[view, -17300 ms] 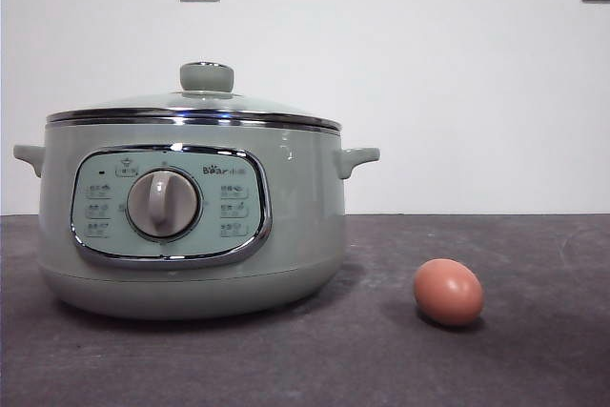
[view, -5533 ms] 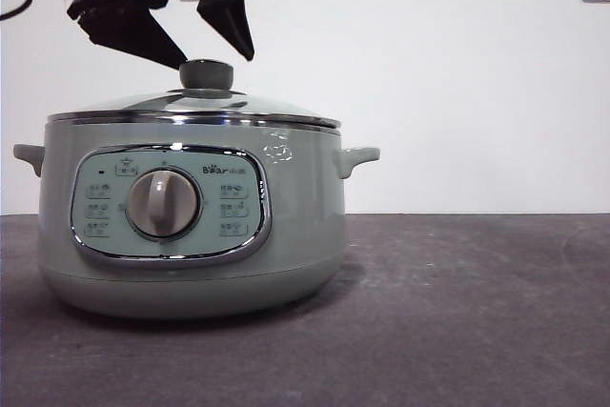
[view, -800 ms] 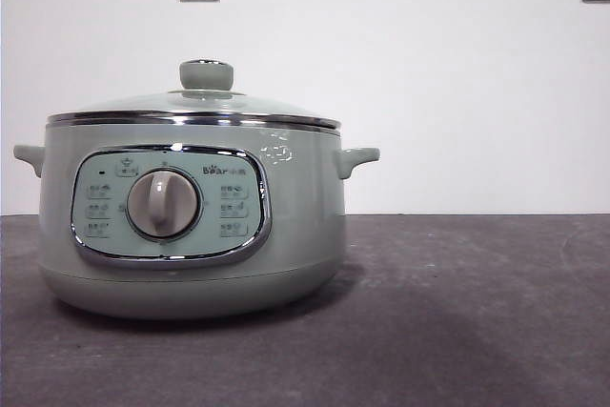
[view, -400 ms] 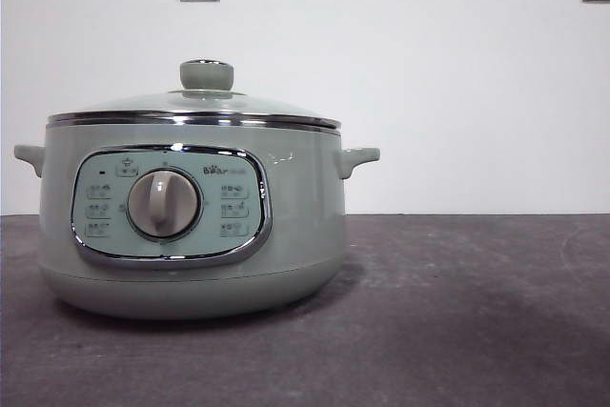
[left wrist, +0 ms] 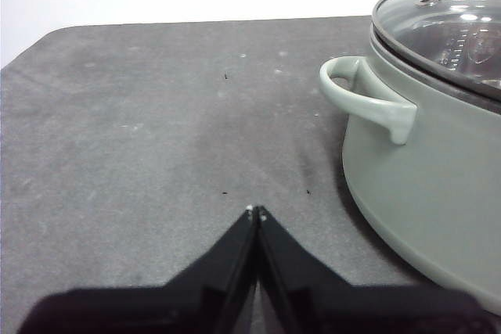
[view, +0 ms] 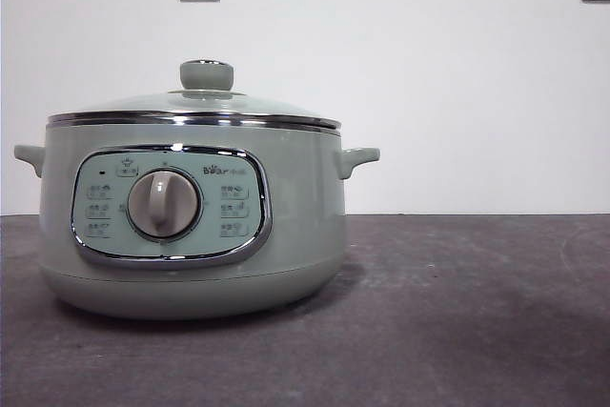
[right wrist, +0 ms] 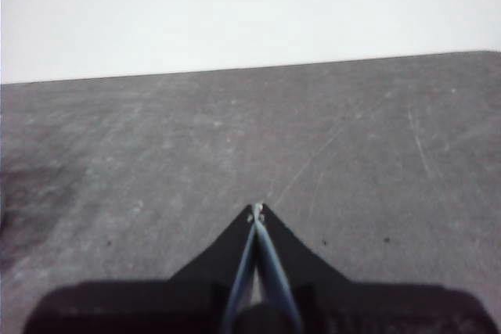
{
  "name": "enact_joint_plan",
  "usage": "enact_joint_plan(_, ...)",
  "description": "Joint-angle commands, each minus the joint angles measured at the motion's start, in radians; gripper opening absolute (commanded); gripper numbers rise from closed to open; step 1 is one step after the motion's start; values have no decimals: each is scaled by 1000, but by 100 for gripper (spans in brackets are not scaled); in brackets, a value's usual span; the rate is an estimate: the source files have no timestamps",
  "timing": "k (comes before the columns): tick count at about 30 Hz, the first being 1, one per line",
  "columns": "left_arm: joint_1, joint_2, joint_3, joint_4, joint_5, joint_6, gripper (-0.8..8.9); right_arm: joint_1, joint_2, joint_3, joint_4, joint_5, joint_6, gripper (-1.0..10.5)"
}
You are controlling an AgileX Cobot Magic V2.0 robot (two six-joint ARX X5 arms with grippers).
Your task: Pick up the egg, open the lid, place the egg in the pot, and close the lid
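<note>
In the front view, the large pale sage-green round pot (view: pixel 191 221) stands at the left on the dark grey worktop (view: pixel 457 312). The domed glass lid (view: pixel 195 107) with chrome rim and green knob sits closed on it, so I judge the task finished; the egg is nowhere visible, probably inside.

In the left wrist view, the left pincer (left wrist: pixel 255 213) is pressed together, empty, near the pot's side handle (left wrist: pixel 368 95), clear of it.

In the right wrist view, the right pincer (right wrist: pixel 256 210) is also pressed together, over bare worktop.
</note>
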State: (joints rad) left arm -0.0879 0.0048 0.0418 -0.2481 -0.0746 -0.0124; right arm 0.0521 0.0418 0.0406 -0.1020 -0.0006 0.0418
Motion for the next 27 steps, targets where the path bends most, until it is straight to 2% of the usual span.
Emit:
enact_joint_plan(1, 2, -3, -16, 5, 2, -10, -3, 1, -14, -21, -13, -2, 20, 2)
enact_joint_plan(9, 2, -3, -16, 5, 2, -11, -3, 2, -41, -35, -58, -28, 43, 2)
enact_joint_plan(11, 2, -3, -16, 5, 2, -11, -3, 2, -40, -34, -83, -28, 75, 2)
enact_joint_plan(15, 2, -3, -16, 5, 2, -11, -3, 2, -20, -34, -80, -26, 195, 2)
enact_joint_plan(27, 2, -3, -16, 5, 2, -11, -3, 2, -13, -34, -79, -23, 193, 2)
